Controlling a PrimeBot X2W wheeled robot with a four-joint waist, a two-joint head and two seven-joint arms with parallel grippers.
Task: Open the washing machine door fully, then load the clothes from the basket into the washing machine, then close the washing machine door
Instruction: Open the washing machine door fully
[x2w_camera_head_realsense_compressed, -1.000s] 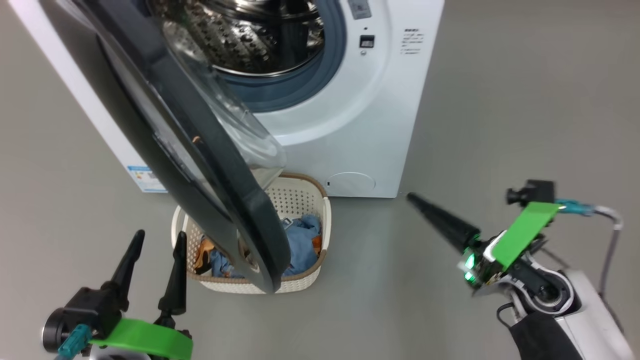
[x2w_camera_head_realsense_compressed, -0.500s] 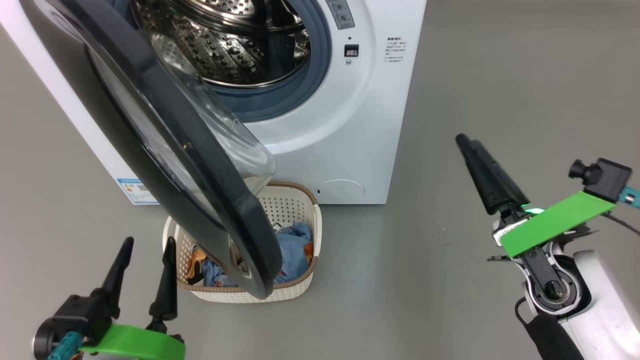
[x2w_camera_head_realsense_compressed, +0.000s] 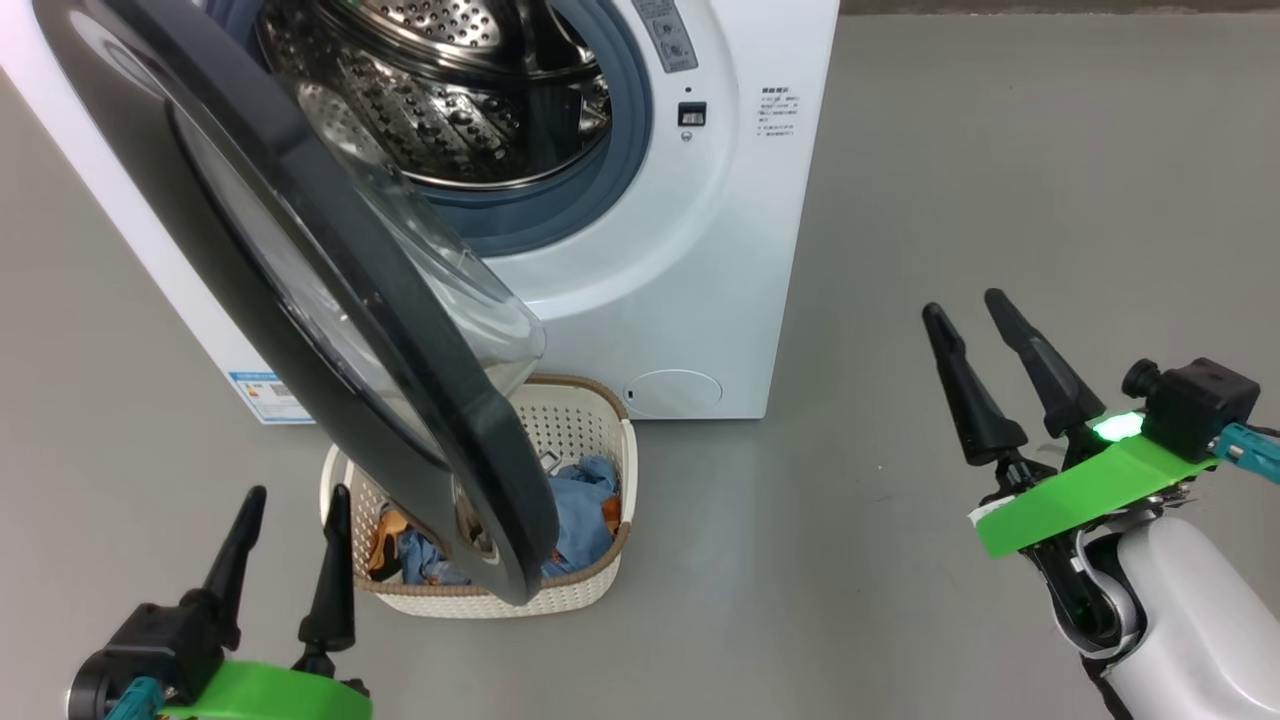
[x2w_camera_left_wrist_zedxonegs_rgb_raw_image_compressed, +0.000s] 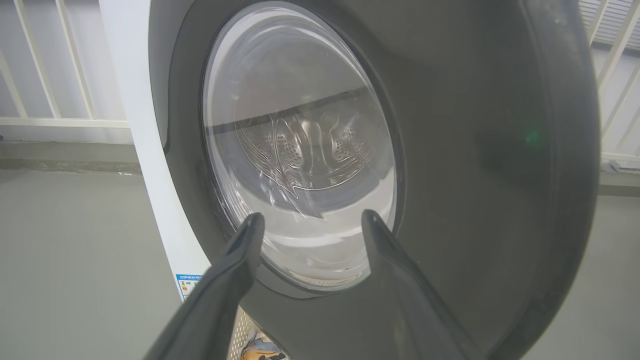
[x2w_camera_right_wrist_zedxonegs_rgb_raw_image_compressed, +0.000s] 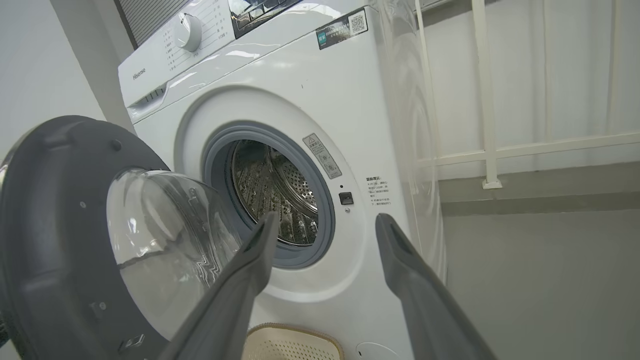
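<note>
The white washing machine (x2w_camera_head_realsense_compressed: 720, 250) stands ahead with its steel drum (x2w_camera_head_realsense_compressed: 450, 90) exposed. Its black-rimmed door (x2w_camera_head_realsense_compressed: 330, 310) hangs open, swung out over the basket (x2w_camera_head_realsense_compressed: 590, 420). The cream basket sits on the floor in front of the machine, half hidden by the door, holding blue and orange clothes (x2w_camera_head_realsense_compressed: 585, 505). My left gripper (x2w_camera_head_realsense_compressed: 290, 495) is open at the lower left, just left of the basket, facing the door's outer side (x2w_camera_left_wrist_zedxonegs_rgb_raw_image_compressed: 475, 150). My right gripper (x2w_camera_head_realsense_compressed: 965, 305) is open and empty, well to the right of the machine. The right wrist view shows the drum opening (x2w_camera_right_wrist_zedxonegs_rgb_raw_image_compressed: 272, 195) and the door's domed glass (x2w_camera_right_wrist_zedxonegs_rgb_raw_image_compressed: 165, 240).
Grey floor (x2w_camera_head_realsense_compressed: 1000, 150) spreads wide to the right of the machine and in front of the basket. A blue label (x2w_camera_head_realsense_compressed: 260, 395) marks the machine's lower left side. White railing bars (x2w_camera_right_wrist_zedxonegs_rgb_raw_image_compressed: 485, 100) and a wall stand behind the machine.
My right gripper has gone from shut to open and has swung from pointing left to pointing up, further right. The camera has shifted, so the machine sits lower in view.
</note>
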